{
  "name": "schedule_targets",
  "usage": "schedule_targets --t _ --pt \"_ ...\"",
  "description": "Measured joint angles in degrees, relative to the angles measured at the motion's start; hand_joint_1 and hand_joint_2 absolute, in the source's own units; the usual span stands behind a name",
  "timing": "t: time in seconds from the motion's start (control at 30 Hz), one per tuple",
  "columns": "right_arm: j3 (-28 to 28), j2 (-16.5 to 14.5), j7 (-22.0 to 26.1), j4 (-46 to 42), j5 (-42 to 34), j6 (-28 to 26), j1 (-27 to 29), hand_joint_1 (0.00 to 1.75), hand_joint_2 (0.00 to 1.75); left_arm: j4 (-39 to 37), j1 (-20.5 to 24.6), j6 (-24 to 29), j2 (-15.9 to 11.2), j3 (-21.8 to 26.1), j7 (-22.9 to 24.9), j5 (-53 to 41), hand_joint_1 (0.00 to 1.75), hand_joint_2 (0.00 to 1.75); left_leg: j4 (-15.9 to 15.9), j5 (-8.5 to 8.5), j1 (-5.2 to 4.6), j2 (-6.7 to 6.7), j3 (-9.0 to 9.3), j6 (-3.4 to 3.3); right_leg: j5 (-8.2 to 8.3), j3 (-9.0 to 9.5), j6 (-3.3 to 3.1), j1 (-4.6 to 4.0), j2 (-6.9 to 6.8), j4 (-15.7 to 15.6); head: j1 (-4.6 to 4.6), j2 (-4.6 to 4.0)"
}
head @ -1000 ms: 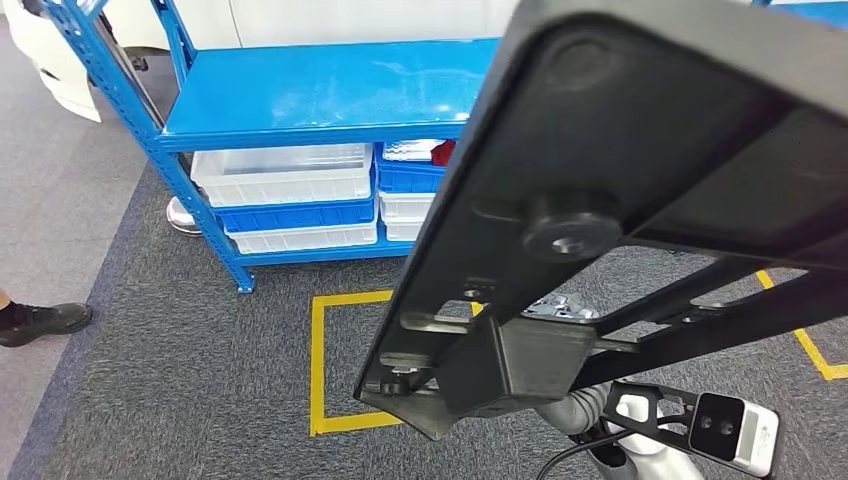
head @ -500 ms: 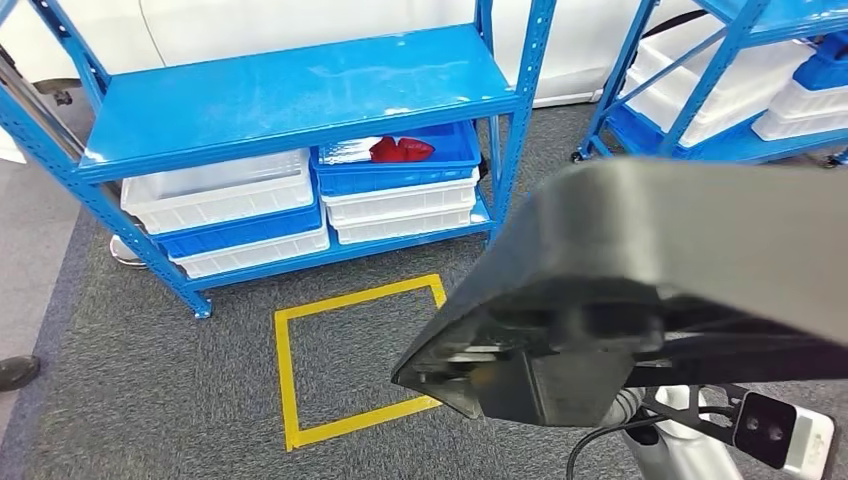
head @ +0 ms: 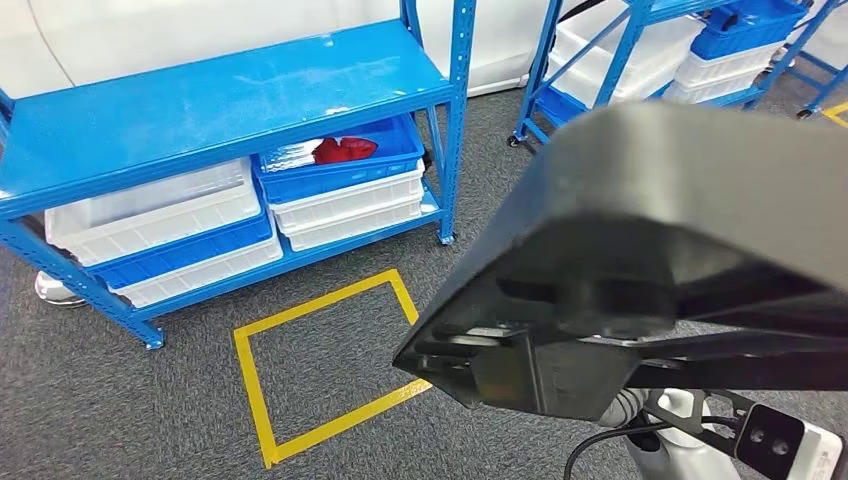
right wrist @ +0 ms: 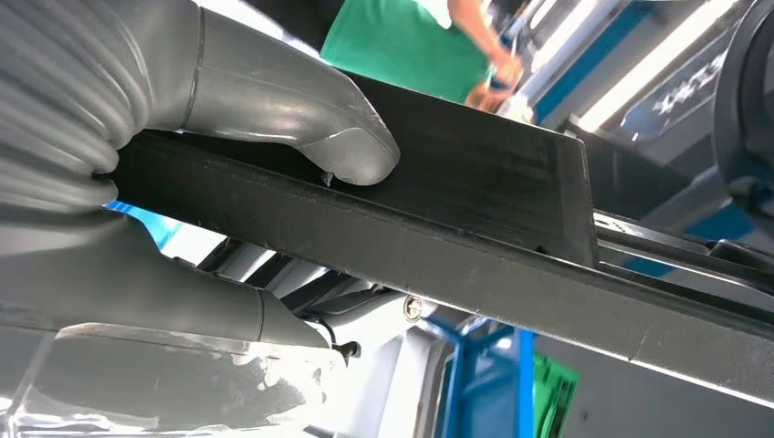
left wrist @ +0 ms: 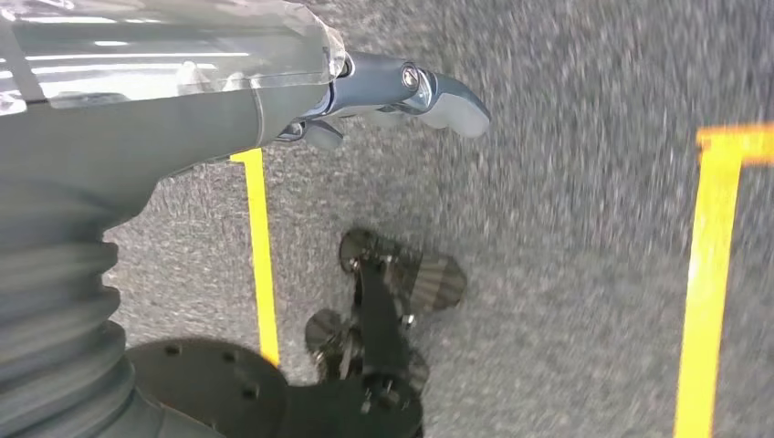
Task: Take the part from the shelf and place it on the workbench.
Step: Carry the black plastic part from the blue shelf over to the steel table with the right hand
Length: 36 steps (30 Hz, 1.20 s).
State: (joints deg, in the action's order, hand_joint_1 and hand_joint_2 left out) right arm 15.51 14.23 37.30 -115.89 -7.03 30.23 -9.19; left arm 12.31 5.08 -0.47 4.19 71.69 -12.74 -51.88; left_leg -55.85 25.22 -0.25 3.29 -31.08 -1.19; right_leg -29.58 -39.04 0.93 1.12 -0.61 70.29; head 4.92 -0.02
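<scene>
The black part [head: 680,230] fills the right half of the head view, is cut off by the right edge, and hides the right hand and the floor behind it. In the right wrist view a grey digit lies over the part [right wrist: 475,228]; more of the hand shows beneath it. In the left wrist view the carpet [left wrist: 584,219] is blurred.

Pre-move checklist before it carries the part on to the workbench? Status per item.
1. Right hand grips the black part: ok.
2. Left hand holds nothing, hangs over the carpet: ok.
3. Workbench in sight: not ok, the head view shows only blue shelving and carpet.
4. Forward view: not ok, the part covers the head view's right side.
5. Person in green near the part: distance cannot tell.
6. Yellow floor square bare: ok.
</scene>
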Motion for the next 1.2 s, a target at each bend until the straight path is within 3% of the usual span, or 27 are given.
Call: schedule_targets --t 0.07,0.13,0.2,0.27,0.33,0.4,0.43,0.47,0.5,0.57,0.63,0.67,0.7,0.73,0.8,0.83,0.9,0.93,0.97,1.03,1.1,1.17,1.2 --pt "-0.1 0.0 0.0 0.4 -0.1 -0.2 -0.2 1.75 1.75 0.0 0.1 0.0 0.3 0.0 -0.1 -0.3 0.0 1.75 -0.6 0.38 -0.12 1.07 -0.06 0.55 2.54 4.44 -0.21 -0.1 -2.84 -8.0 0.01 0.0" --pt "-0.3 0.0 0.0 0.8 -0.2 -0.2 -0.5 1.75 1.75 0.0 0.1 0.0 0.3 0.0 -0.3 -0.3 0.0 1.75 -1.1 0.73 -0.34 2.01 -0.13 1.26 3.0 6.06 -1.08 -0.49 -4.26 -11.4 0.02 0.0" --pt "-0.6 0.0 0.0 1.2 -0.2 -0.1 -0.6 1.75 1.75 0.0 0.2 -0.3 0.3 0.0 -0.6 -0.3 0.0 1.75 -1.3 0.9 -0.31 2.91 -0.09 1.93 3.19 5.8 -2.01 -0.7 -2.97 -11.5 0.02 0.0" --pt "-0.9 0.0 0.0 1.4 -0.1 -0.1 -0.6 1.75 1.75 0.0 0.3 -0.9 0.3 0.0 -1.0 -0.2 0.0 1.75 -2.6 2.14 -0.01 1.35 -0.53 2.7 3.52 5.7 -2.69 -0.63 -1.81 -11.7 0.02 0.0" --pt "-1.2 0.0 0.0 1.5 0.0 -0.2 -0.8 1.75 1.75 0.0 0.3 -1.8 0.2 0.0 -1.5 0.3 0.0 1.75 -8.2 5.55 0.24 -1.54 -2.91 3.28 3.8 5.59 -3.16 -0.54 -0.64 -11.9 0.01 0.0" --pt "-1.4 0.0 0.0 1.6 0.1 -0.1 -0.8 1.75 1.75 0.0 0.1 -2.5 -0.1 0.1 -2.1 0.7 0.0 1.75 -15.9 8.77 0.26 -2.58 -6.48 3.41 3.95 5.39 -3.43 -0.73 0.75 -11.8 0.02 0.0" --pt "-1.6 0.0 0.0 1.7 0.1 0.0 -0.8 1.75 1.75 0.0 0.0 -2.8 -0.2 0.1 -2.3 0.9 0.0 1.75 -17.9 9.01 0.26 -2.71 -7.56 3.31 4.0 5.31 -3.5 -0.84 1.54 -11.8 0.02 0.0" --pt "-1.7 0.0 0.0 1.7 0.2 0.1 -0.8 1.75 1.75 0.0 -0.1 -3.0 -0.3 0.1 -2.4 0.9 0.0 1.75 -17.8 8.08 0.24 -2.84 -7.64 3.1 4.02 5.29 -3.53 -0.95 2.38 -11.7 0.02 0.0" --pt "-1.9 0.0 0.0 1.7 0.3 0.2 -0.7 1.75 1.75 0.0 -0.1 -3.1 -0.5 0.1 -2.6 0.9 0.0 1.75 -15.4 6.14 0.19 -3.22 -6.65 2.76 4.04 5.32 -3.54 -1.02 3.22 -11.7 0.02 0.0" --pt "-2.1 0.0 0.0 1.6 0.8 0.2 -0.7 1.75 1.75 0.0 -0.1 -3.1 -1.0 0.1 -2.7 0.9 0.0 1.75 -7.3 1.96 0.09 -5.94 -3.11 1.86 4.12 5.37 -3.42 -1.02 4.74 -11.6 0.02 0.0" --pt "-2.2 0.0 0.0 1.6 1.3 0.1 -0.5 1.75 1.75 0.1 -0.1 -3.2 -1.5 0.1 -2.9 0.9 0.0 1.75 -2.2 0.53 -0.03 -8.22 -0.91 1.19 4.31 5.11 -2.96 -0.76 6.06 -11.6 0.02 0.0" --pt "-2.3 0.0 0.0 1.6 1.4 0.0 -0.4 1.75 1.75 0.1 -0.1 -3.3 -1.7 0.1 -3.0 0.9 0.0 1.75 -1.5 0.7 -0.11 -8.22 -0.57 1.0 4.48 4.93 -2.59 -0.63 6.76 -11.6 0.02 0.0" --pt "-2.3 0.0 0.0 1.6 1.4 -0.1 -0.3 1.75 1.75 0.1 0.0 -3.3 -1.9 0.1 -3.1 0.9 0.0 1.75 -1.0 0.57 -0.11 -7.6 -0.39 0.86 4.71 4.78 -2.17 -0.54 7.45 -11.9 0.02 0.0" --pt "-2.3 0.0 0.0 1.6 1.3 -0.2 -0.1 1.75 1.75 0.2 0.1 -3.3 -1.9 0.1 -3.1 0.9 0.0 1.75 -0.5 0.27 -0.01 -6.9 -0.15 0.7 4.73 4.65 -1.9 -0.55 7.25 -11.8 0.01 0.0" --pt "-2.5 0.0 0.0 1.6 1.1 -0.4 0.0 1.75 1.75 0.2 0.3 -3.5 -2.1 0.2 -3.2 0.9 0.0 1.75 0.7 -0.44 0.26 -5.46 0.28 0.31 3.07 3.48 -1.57 -0.77 4.59 -9.6 0.01 0.0" --pt "-2.7 -0.1 0.0 1.6 1.0 -0.5 0.0 1.75 1.75 0.2 0.3 -3.5 -2.1 0.2 -3.3 0.9 0.0 1.75 1.0 -0.62 0.28 -4.73 0.37 0.19 1.35 2.24 -1.5 -0.72 2.75 -6.8 0.0 0.0" --pt "-3.0 -0.1 0.0 1.6 1.0 -0.5 0.2 1.75 1.75 0.2 0.1 -3.6 -2.1 0.2 -3.3 0.7 0.0 1.75 1.0 -0.6 0.2 -3.19 0.2 0.07 -2.31 -1.24 -1.06 -0.41 1.23 0.7 0.0 0.0" --pt "-3.2 -0.1 0.0 1.6 1.0 -0.4 0.3 1.75 1.75 0.2 0.1 -3.6 -2.1 0.1 -3.3 0.5 0.0 1.75 0.8 -0.52 0.2 -2.41 0.11 0.1 -3.03 -2.38 -0.82 -0.23 1.06 3.2 0.0 0.0" --pt "-3.4 -0.1 0.0 1.5 1.1 -0.3 0.5 1.75 1.75 0.2 0.1 -3.6 -2.1 0.1 -3.3 0.4 0.0 1.75 0.7 -0.41 0.21 -1.61 0.04 0.18 -2.74 -2.56 -0.58 -0.05 0.9 3.9 0.0 0.0" --pt "-4.0 -0.1 0.0 1.1 1.6 -0.2 0.6 1.75 1.75 0.2 0.2 -3.8 -2.2 0.1 -3.3 0.1 0.0 1.75 0.2 -0.06 0.3 -0.26 -0.01 0.51 0.58 0.66 -0.21 0.22 -0.24 -1.7 0.0 0.0" --pt "-4.5 -0.1 0.0 0.5 2.1 -0.3 0.6 1.75 1.75 0.2 0.3 -4.1 -2.4 0.1 -3.4 -0.3 0.0 1.75 -0.6 0.54 0.13 0.83 -0.07 1.1 2.82 4.57 -0.38 -0.01 -2.81 -8.9 0.01 0.0" --pt "-4.7 -0.1 0.0 0.1 2.5 -0.8 0.9 1.75 1.75 0.3 0.3 -4.5 -2.6 0.0 -3.4 -0.7 0.0 1.75 -1.1 1.03 -0.12 1.87 -0.04 1.77 2.85 5.59 -1.15 -0.4 -3.64 -11.3 0.01 0.0" --pt "-4.7 -0.1 0.0 -0.1 2.7 -1.2 1.1 1.75 1.75 0.3 0.3 -4.8 -2.6 0.0 -3.4 -0.8 0.0 1.75 -1.1 1.16 -0.13 2.48 0.05 2.08 2.96 5.43 -1.65 -0.46 -2.82 -11.3 0.01 0.0"
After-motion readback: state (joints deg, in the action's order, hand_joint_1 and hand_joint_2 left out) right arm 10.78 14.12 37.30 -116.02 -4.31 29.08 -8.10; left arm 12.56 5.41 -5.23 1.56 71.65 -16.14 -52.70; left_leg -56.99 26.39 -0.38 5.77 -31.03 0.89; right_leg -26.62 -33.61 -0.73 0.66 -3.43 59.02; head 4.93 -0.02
